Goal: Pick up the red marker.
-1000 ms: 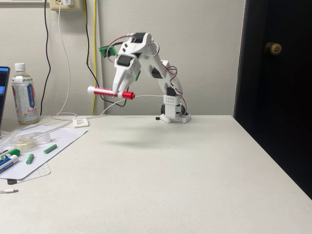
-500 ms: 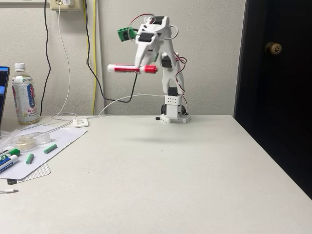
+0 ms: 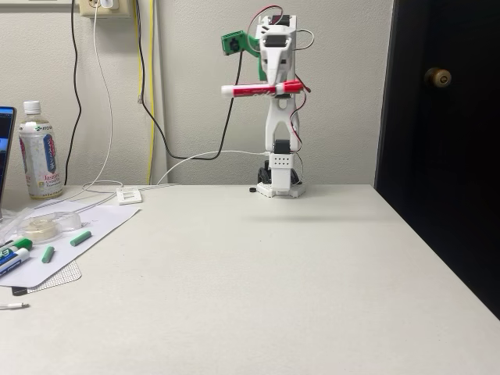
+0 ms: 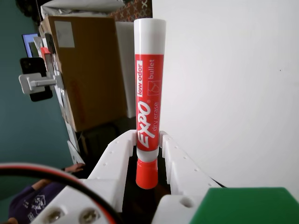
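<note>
Change: arm now upright over its base, marker carried higher and further right than before.
Tool: clenched on the red marker, held level, upper centre.
Wrist view: marker between both fingers.
Desk: bottle at left edge.

My arm stood folded upright at the back of the table, holding the red marker crosswise, high and well apart from everything below. Most of the tabletop lay bare from my base forward and out to the right edge in the fixed view, so I had open passage there. The obstacles crowded the left edge: a bottle, a tape roll, small green pieces, capped markers on paper. Cables hung down the wall left of my base.
</note>
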